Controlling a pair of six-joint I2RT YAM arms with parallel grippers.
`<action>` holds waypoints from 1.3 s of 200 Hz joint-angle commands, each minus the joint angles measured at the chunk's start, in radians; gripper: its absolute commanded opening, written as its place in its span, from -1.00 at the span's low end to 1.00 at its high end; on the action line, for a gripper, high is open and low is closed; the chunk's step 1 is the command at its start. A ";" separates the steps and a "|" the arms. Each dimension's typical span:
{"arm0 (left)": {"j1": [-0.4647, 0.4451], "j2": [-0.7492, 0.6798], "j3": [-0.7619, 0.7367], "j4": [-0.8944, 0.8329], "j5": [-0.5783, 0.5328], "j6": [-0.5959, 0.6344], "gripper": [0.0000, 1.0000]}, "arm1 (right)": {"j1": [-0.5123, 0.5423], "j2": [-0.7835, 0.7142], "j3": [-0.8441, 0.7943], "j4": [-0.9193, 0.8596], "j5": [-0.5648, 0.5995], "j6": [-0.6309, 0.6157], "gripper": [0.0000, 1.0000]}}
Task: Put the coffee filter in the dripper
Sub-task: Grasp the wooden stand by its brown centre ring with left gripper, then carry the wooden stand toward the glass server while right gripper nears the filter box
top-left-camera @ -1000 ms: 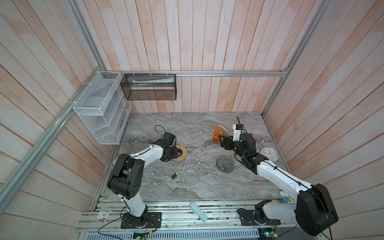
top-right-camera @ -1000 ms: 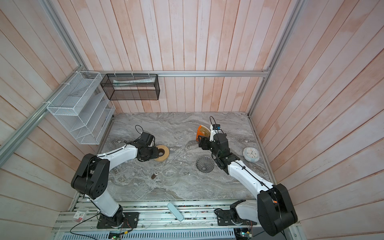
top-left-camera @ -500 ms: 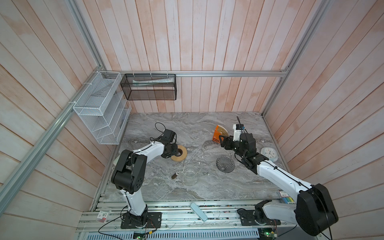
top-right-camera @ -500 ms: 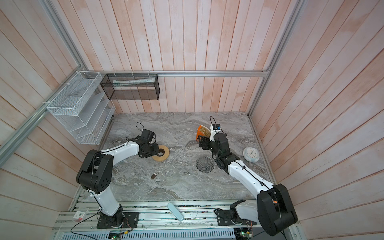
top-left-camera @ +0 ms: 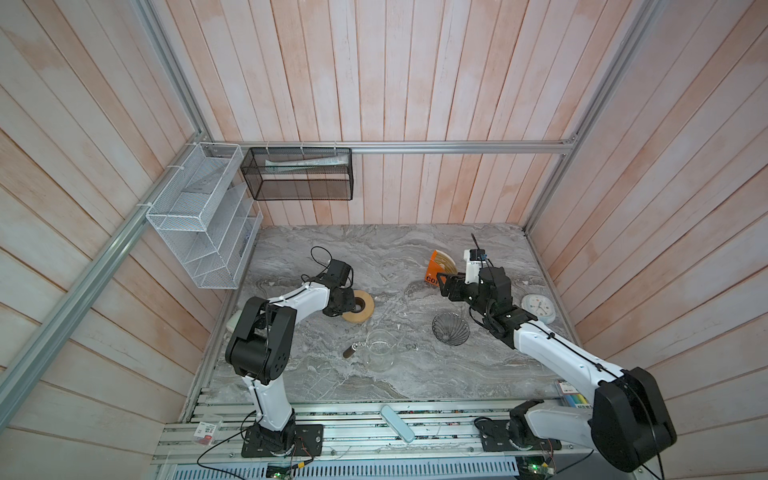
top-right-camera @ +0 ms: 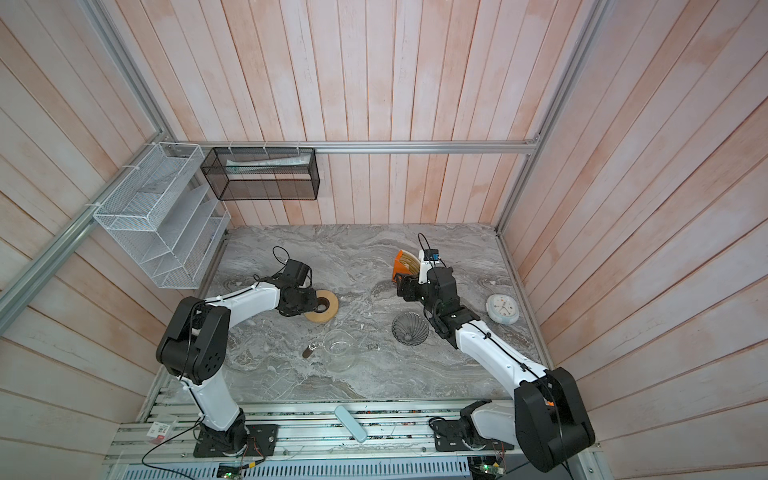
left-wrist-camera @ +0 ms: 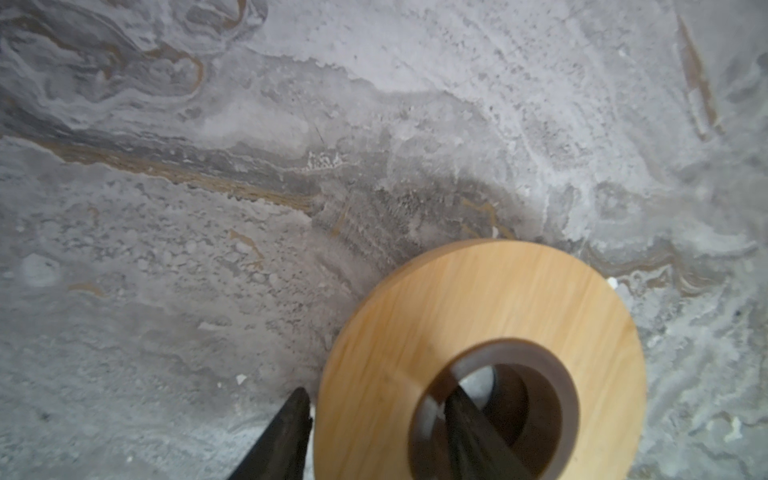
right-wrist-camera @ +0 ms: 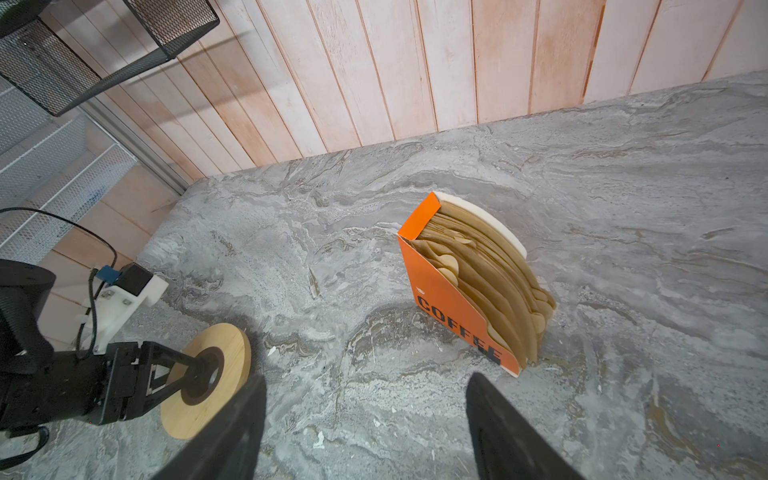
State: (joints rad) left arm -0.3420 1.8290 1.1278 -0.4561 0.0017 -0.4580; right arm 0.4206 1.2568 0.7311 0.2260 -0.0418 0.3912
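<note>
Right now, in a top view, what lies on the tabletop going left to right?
In order: wooden ring → dripper → white clock. The glass jug and the orange filter stand overlap those spans, so they are left out.

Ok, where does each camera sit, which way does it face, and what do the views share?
Top views: a stereo pair high above the front edge, looking down on the grey marble table; both whole arms show.
Left wrist: on the left arm, close above the flat pale wooden ring; the left hand shows, one finger in the hole, one outside.
Right wrist: on the right arm, facing the orange stand lettered COFFEE, tan paper filters inside; the open right hand shows.
Shared: the ring is in all four.
</note>
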 commanded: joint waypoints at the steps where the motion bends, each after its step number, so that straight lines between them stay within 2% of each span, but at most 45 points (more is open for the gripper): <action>1: 0.003 0.026 0.025 -0.010 -0.023 0.014 0.13 | 0.007 -0.003 -0.016 -0.017 -0.037 -0.011 0.52; 37: 0.003 0.039 0.026 -0.018 -0.038 0.024 0.07 | 0.018 -0.012 -0.013 -0.030 -0.047 -0.019 0.52; 63: 0.003 0.043 0.026 -0.018 -0.037 0.032 -0.19 | 0.026 -0.020 -0.011 -0.041 -0.051 -0.028 0.52; 77: 0.003 0.036 0.022 -0.015 -0.035 0.034 -0.25 | 0.031 -0.023 -0.005 -0.057 -0.056 -0.039 0.52; 95: 0.003 0.027 0.022 -0.009 -0.031 0.036 -0.25 | 0.041 -0.031 -0.004 -0.075 -0.058 -0.046 0.52; 107: 0.003 0.028 0.027 -0.012 -0.027 0.039 -0.13 | 0.044 -0.038 -0.006 -0.082 -0.056 -0.048 0.52; 130: 0.003 0.036 0.039 -0.018 -0.023 0.047 -0.08 | 0.044 -0.052 -0.014 -0.088 -0.048 -0.044 0.52; 143: 0.002 0.041 0.043 -0.021 -0.016 0.048 -0.16 | 0.044 -0.057 -0.016 -0.091 -0.045 -0.043 0.52; 165: 0.003 0.023 0.039 -0.021 -0.014 0.047 -0.46 | 0.046 -0.066 -0.016 -0.099 -0.046 -0.042 0.52; 187: 0.003 -0.014 0.044 -0.033 -0.023 0.045 -0.64 | 0.049 -0.075 -0.012 -0.115 -0.051 -0.048 0.52; 260: 0.000 -0.134 0.121 -0.137 -0.016 0.070 -0.70 | 0.081 -0.126 0.047 -0.244 -0.095 -0.065 0.51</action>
State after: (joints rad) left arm -0.3420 1.7599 1.2018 -0.5541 -0.0189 -0.4095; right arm 0.4889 1.1709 0.7395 0.0422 -0.1150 0.3382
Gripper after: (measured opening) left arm 0.433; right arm 0.759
